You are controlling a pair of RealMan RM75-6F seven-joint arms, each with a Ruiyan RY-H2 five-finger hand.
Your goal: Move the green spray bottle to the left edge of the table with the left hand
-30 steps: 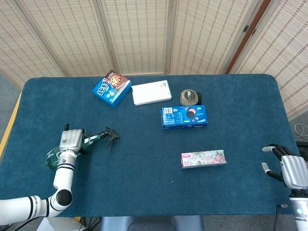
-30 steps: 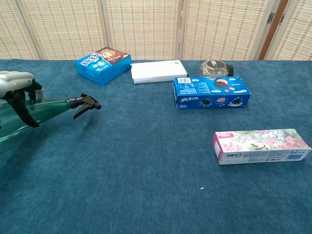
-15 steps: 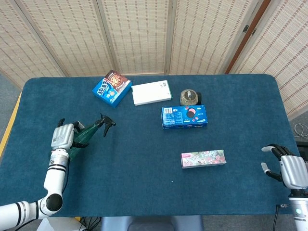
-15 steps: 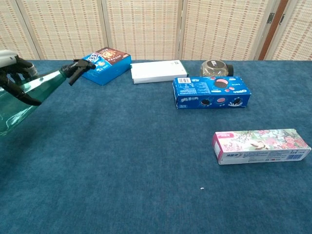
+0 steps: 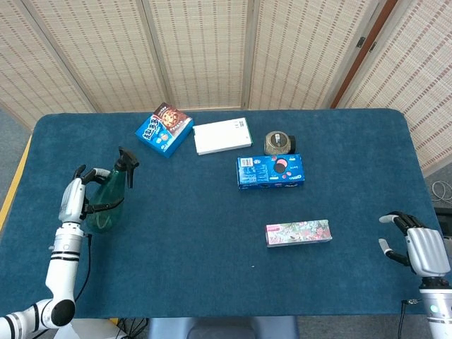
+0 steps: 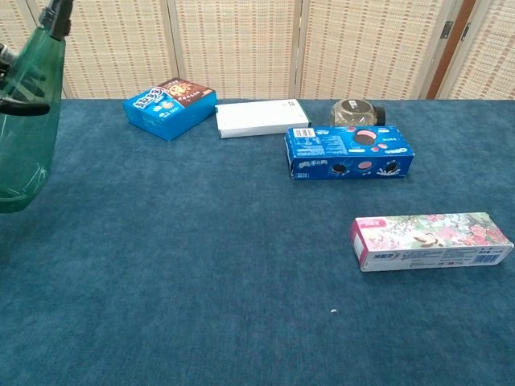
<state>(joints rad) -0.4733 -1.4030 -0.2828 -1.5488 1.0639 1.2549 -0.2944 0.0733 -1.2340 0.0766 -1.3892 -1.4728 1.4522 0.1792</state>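
Plastic of a translucent green is making up the body of the green spray bottle (image 5: 106,199), which is carrying a black trigger head at its top and is tapering from a wide base to a narrow neck. The left hand (image 5: 73,200) is gripping it around the body, fingers wrapping it, and the bottle is standing nearly upright near the left edge of the blue surface (image 5: 212,233); whether its base is touching the cloth cannot be told.

The head view is showing the whole left forearm, the hand and the nozzle pointing toward the right. The chest view is showing only the bottle (image 6: 28,121) large at the left border, with dark fingers (image 6: 18,103) crossing it and the trigger head cut off at the top.

The right hand (image 5: 417,248) is appearing only in the head view, low at the right corner, holding nothing with its fingers loosely apart and curving.

Both views are showing a blue snack box (image 5: 164,129), a white box (image 5: 222,135), a round jar (image 5: 279,143), a blue cookie box (image 5: 270,171) and a floral box (image 5: 298,232).
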